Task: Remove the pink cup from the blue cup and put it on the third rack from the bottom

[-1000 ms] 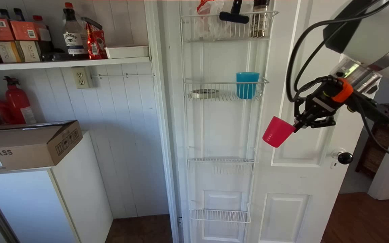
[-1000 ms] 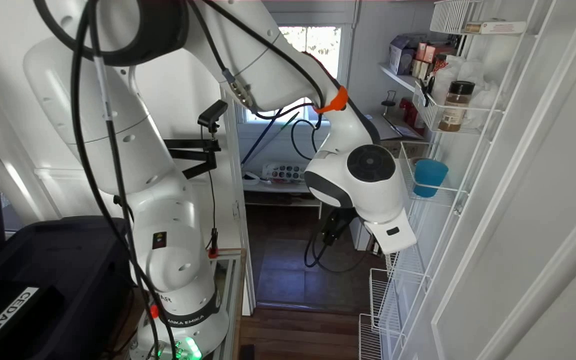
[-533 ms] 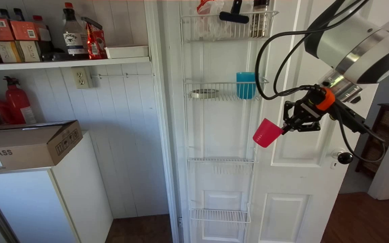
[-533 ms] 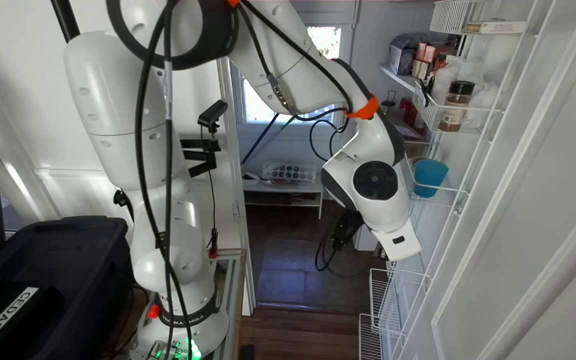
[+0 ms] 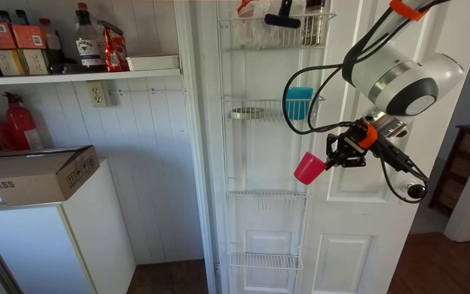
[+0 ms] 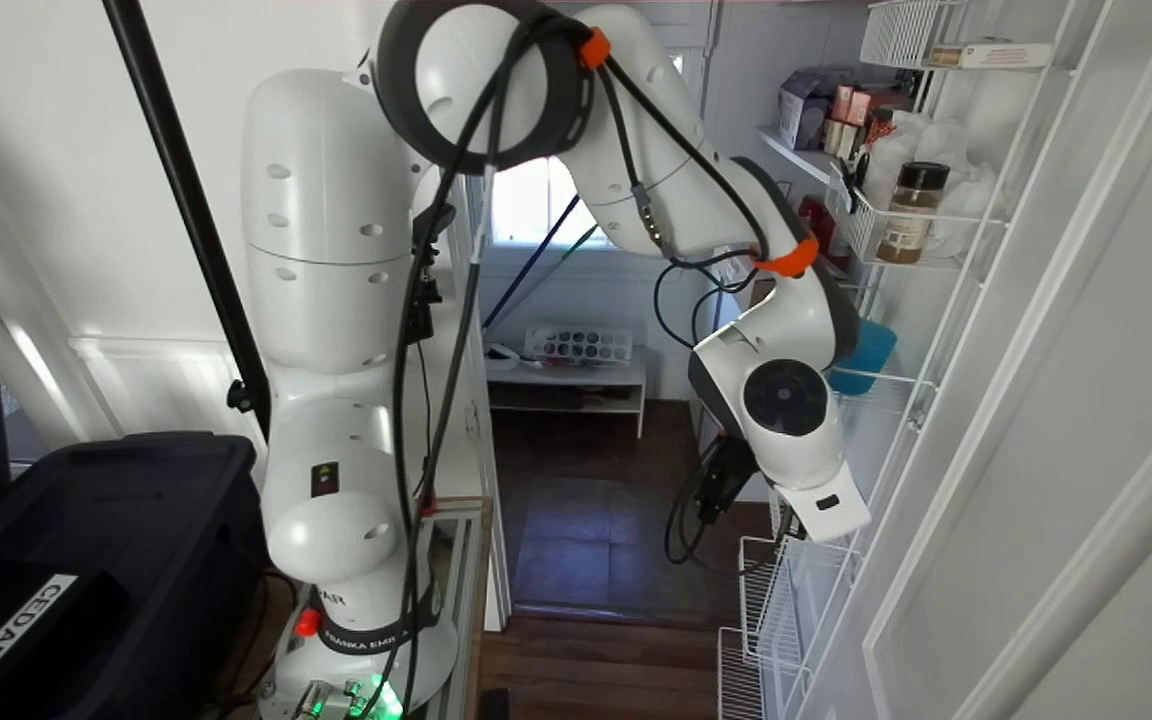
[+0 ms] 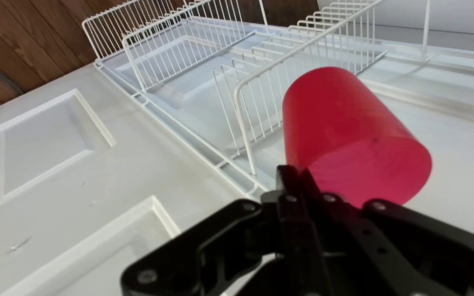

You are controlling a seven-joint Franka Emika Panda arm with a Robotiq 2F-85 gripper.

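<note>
Here the gripper (image 7: 296, 172) is pinching the pink cup (image 7: 335, 119) by its rim, and the cup is hanging in mid-air on a tilt, its mouth leaning back toward the gripper. The blue cup (image 5: 298, 104) is sitting well apart in a higher basket (image 5: 259, 100), so the removal is looking done and placing is becoming the job. Counting up, I'm taking the third rack from the bottom (image 7: 311, 42) to be the nearest one in the wrist view. In an exterior view the pink cup (image 5: 310, 168) is showing just above one end of it; how far out in front it's hanging, that angle isn't telling me. Doing this well is going to mean clearing the front rail with the base, turning gently to bring the cup upright, since a rim pinch is inviting twist, then lowering until it's resting on the wires before letting go.
</note>
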